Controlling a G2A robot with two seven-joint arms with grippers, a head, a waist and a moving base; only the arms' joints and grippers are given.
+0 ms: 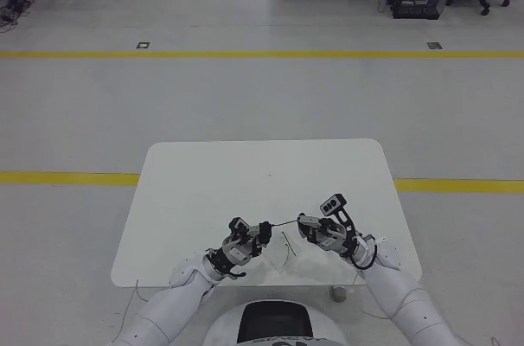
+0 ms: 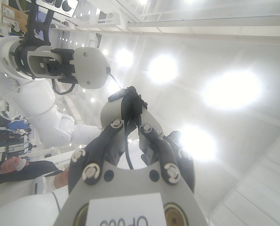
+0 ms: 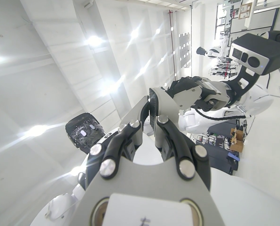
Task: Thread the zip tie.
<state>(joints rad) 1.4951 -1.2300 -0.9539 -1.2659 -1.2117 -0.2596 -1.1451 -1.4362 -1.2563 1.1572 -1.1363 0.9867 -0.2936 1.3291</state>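
A thin black zip tie (image 1: 284,223) spans the short gap between my two grippers, held just above the near part of the white table (image 1: 262,173). My left gripper (image 1: 260,230) is shut on one end; in the left wrist view the black strap (image 2: 128,151) runs down between its fingers (image 2: 111,111). My right gripper (image 1: 303,223) is shut on the other end, its fingertips pressed together in the right wrist view (image 3: 150,102). The tie's thin end (image 2: 114,79) leads from the right gripper (image 2: 107,70) to the left one. The two grippers face each other, a short way apart.
A second thin tie (image 1: 285,246) lies on the table just below the gap between the grippers, near the front edge. Grey floor with yellow lines surrounds the table.
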